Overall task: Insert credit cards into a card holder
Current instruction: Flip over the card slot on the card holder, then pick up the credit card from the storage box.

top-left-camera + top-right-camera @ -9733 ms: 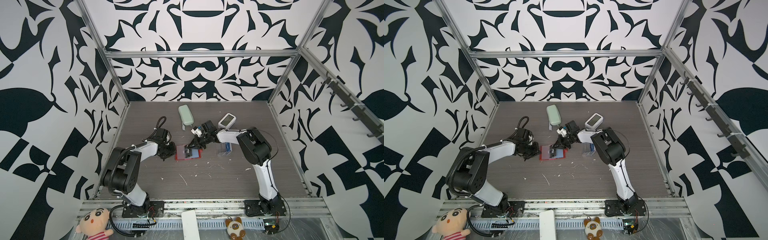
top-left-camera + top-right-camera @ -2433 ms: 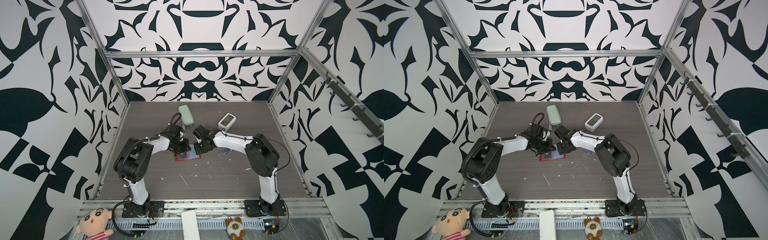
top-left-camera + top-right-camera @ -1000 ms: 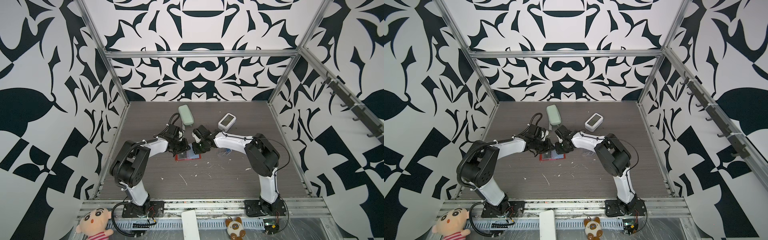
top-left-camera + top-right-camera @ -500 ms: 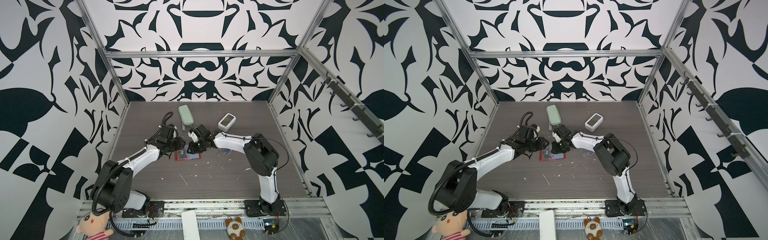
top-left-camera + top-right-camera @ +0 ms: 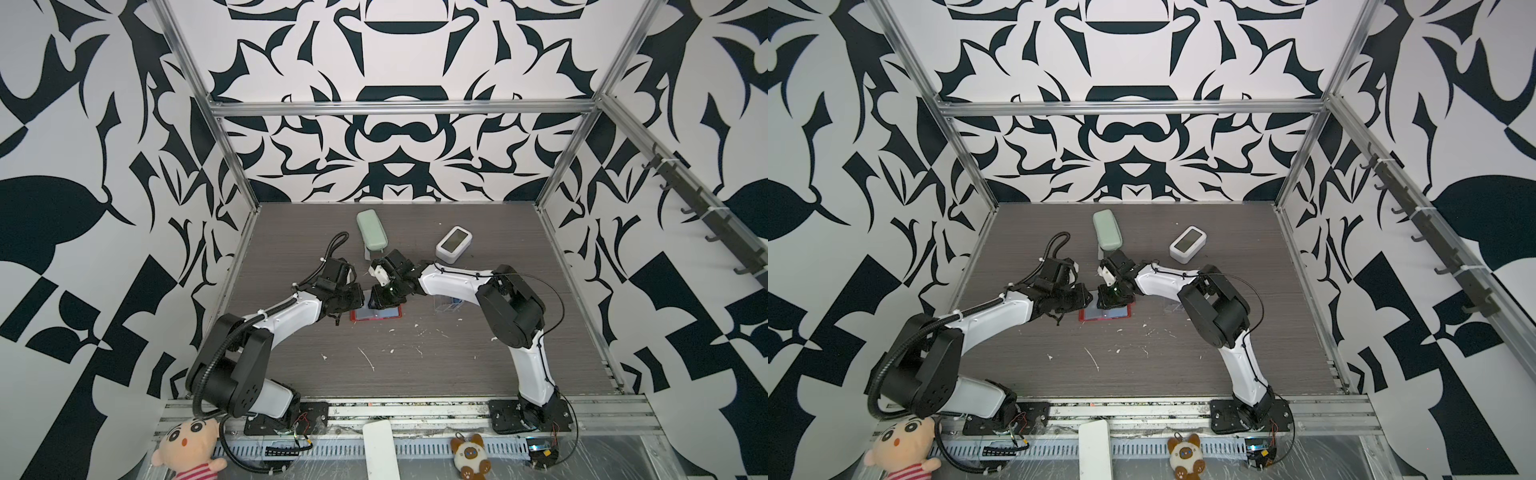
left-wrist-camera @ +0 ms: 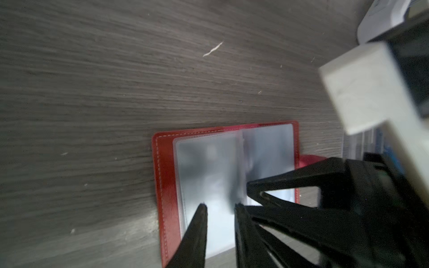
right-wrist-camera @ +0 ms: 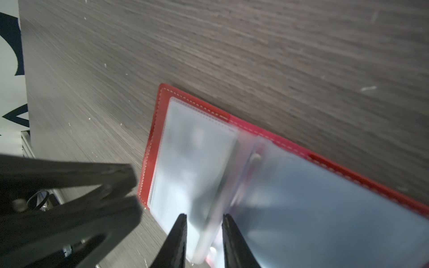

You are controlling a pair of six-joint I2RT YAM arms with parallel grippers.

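The card holder (image 5: 354, 316) lies open and flat just 9 o'clock of the middle of the table (image 5: 415, 365), red cover down and clear sleeve pages (image 6: 204, 167) up. The left gripper (image 6: 220, 206) hovers at the holder's 9 o'clock edge, jaws a little apart and empty as far as I can see. The right gripper (image 7: 204, 215) reaches in from 3 o'clock with its jaws either side of a raised leaf (image 7: 216, 185) near the spine; whether they press it I cannot tell. Neither gripper shows a card. The credit cards (image 5: 454, 302) seem to wait in the clear stand (image 5: 441, 307) at 3 o'clock of the holder. The step looks like parting a pocket. I judge it goes best if the left gripper bears down on the flat page so the holder cannot slide, while the right takes one leaf only and lifts it low, without tugging the spine. Against a second ago, the left arm's elbow has drawn back toward 7 o'clock, and the right gripper sits slightly further toward 9 o'clock.
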